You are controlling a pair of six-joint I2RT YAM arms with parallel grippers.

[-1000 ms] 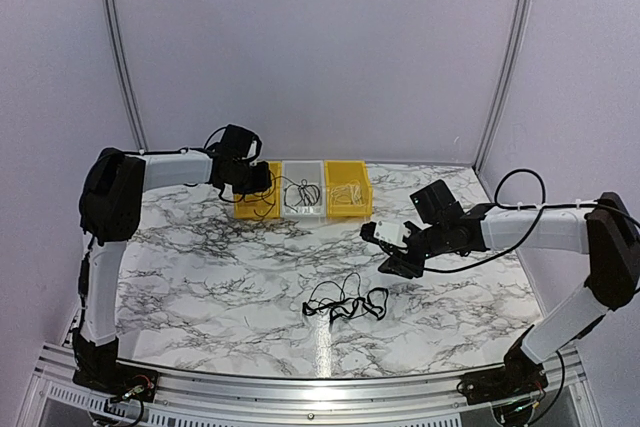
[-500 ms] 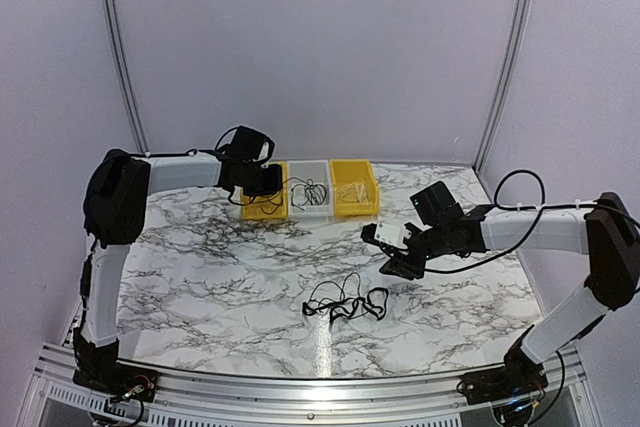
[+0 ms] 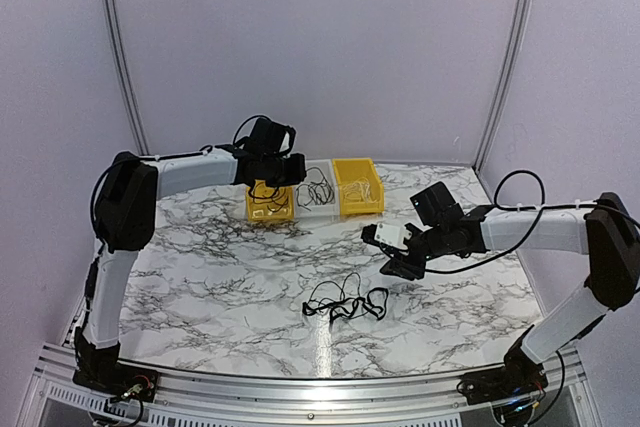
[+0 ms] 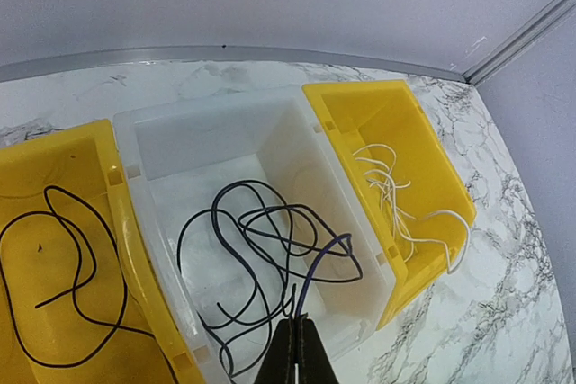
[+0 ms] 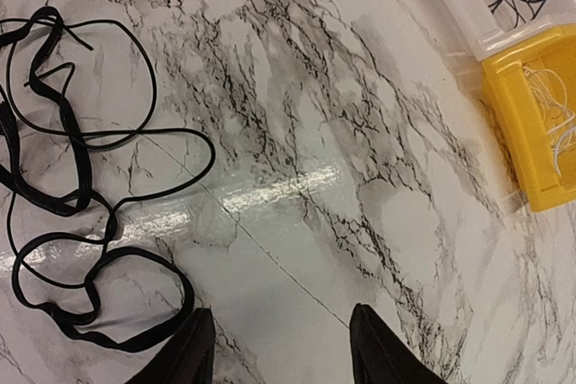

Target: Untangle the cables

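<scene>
We counted three bins at the far edge of the table (image 3: 200, 267): a yellow bin (image 4: 115, 188) holding one black cord (image 4: 63, 249), a clear bin (image 4: 180, 146) holding a loose heap of dark cords (image 4: 243, 249), and a second yellow bin (image 4: 360, 114) holding white cords (image 4: 396, 195). The left gripper (image 4: 297, 348) hung over the clear bin with its tips pressed together, seemingly nipping one strand of the dark cords. The tangle of black cables (image 5: 72, 177) lay on the marble well apart from it, just left of the right gripper (image 5: 283, 352), whose two fingers stood apart, holding nothing.
</scene>
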